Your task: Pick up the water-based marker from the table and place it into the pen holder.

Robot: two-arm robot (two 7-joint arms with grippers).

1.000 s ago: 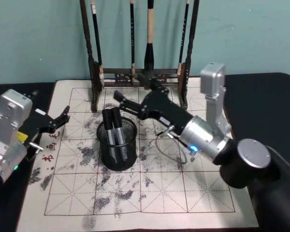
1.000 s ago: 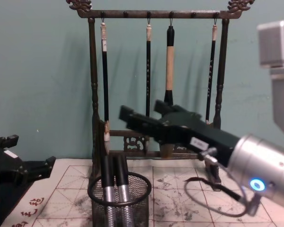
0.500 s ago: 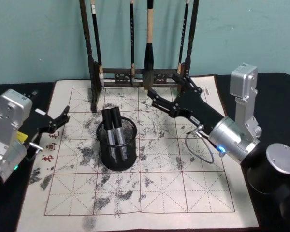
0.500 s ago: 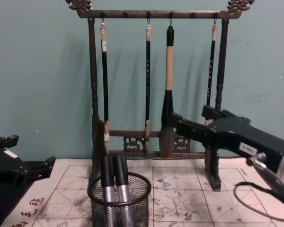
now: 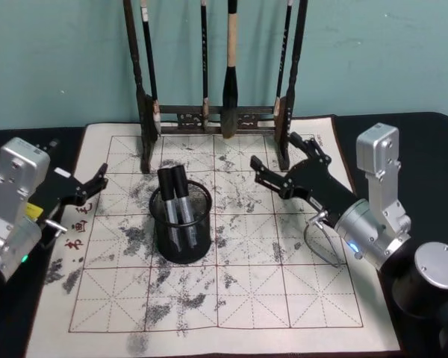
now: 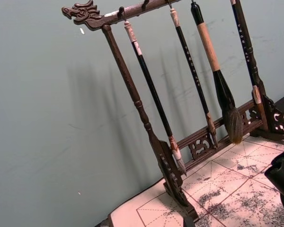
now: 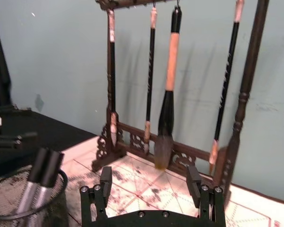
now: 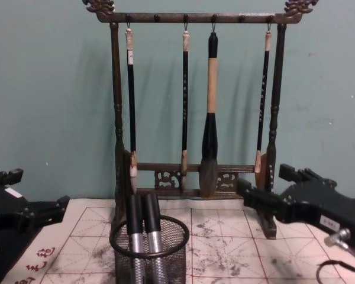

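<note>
Two markers [image 5: 178,200] stand in the pen holder [image 5: 181,237], so the drop looks done. Right hand [image 5: 290,165], fingers spread & empty, sits right of the holder; we back off w/o clipping the brush rack [image 5: 216,115]. Left hand [image 5: 91,184], spread, parked left of the holder.

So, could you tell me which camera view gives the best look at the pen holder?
The head view: it shows the whole pen holder, rim to base, with two markers standing inside. The chest view cuts off its lower part at the frame's bottom edge, and the right wrist view catches part of it at a corner.
</note>
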